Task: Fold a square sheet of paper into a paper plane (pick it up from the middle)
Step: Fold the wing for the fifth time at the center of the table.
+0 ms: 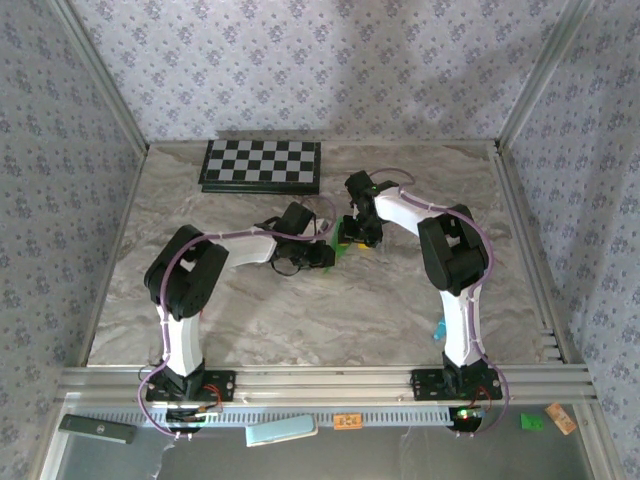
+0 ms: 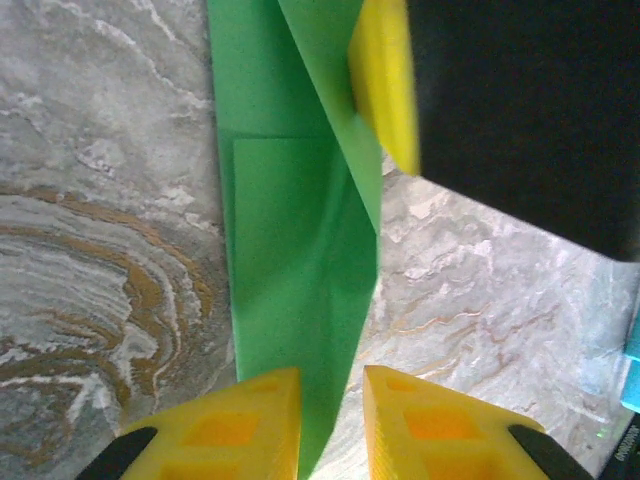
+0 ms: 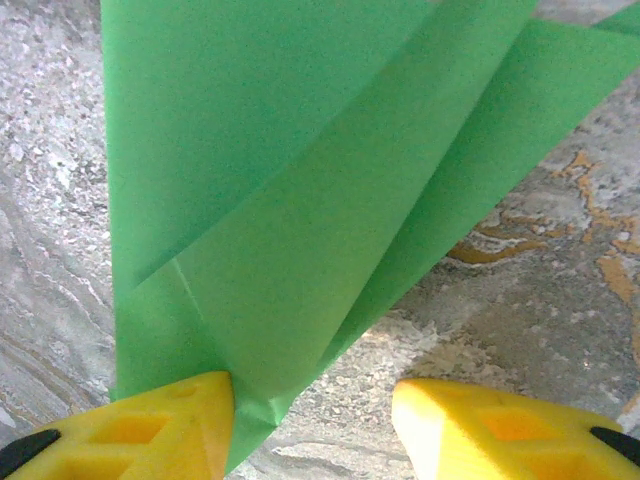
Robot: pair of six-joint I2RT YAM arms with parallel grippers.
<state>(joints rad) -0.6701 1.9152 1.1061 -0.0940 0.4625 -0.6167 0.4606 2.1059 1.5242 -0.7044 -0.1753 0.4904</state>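
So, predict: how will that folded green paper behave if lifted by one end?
The folded green paper looks thin: probably floppy and very light. Its overlapping creased layers may stiffen it lengthwise. Flat on the table, it likely slides.

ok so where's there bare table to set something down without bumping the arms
Free: the near stretch of table between the arm bases; the far right corner past the checkerboard; the left strip beside the left arm. Crowded: the centre, where left gripper and right gripper meet at the green paper; a teal marker lies beside the right arm.
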